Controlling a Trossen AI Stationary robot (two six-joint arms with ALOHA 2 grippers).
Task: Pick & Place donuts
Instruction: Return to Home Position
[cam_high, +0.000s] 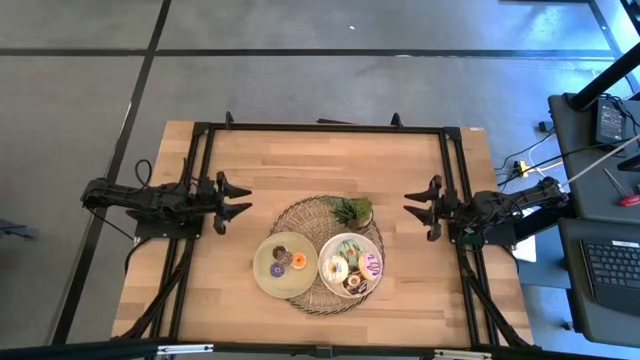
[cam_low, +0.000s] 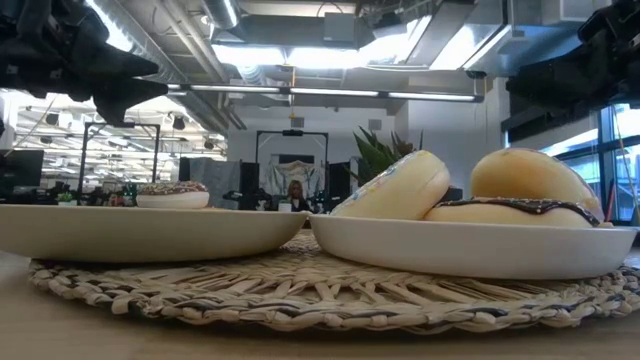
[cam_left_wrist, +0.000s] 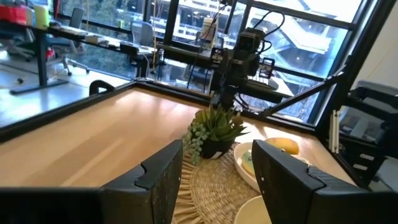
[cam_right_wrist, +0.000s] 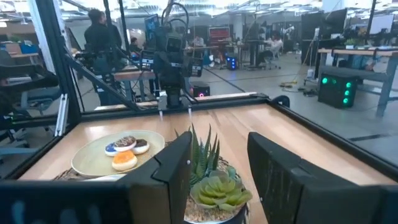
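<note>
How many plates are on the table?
2. The tan plate lies on the woven mat, toward the left arm's side. The white plate lies beside it on the same mat, toward the right arm's side. None seem hidden.

The woven mat (cam_high: 297, 214), bearing two plates (cam_high: 257, 270) and a leafy sprig (cam_high: 351, 211), blocks the tabletop's (cam_high: 300, 160) middle toward one long edge. Bare wood lies open along the opposite edge and beside the mat, up to the left gripper (cam_high: 245, 200) and right gripper (cam_high: 410, 203).

light: bright, even | source: ceiling strips (cam_low: 250, 55), windows (cam_left_wrist: 298, 43) | shadows: soft
</note>
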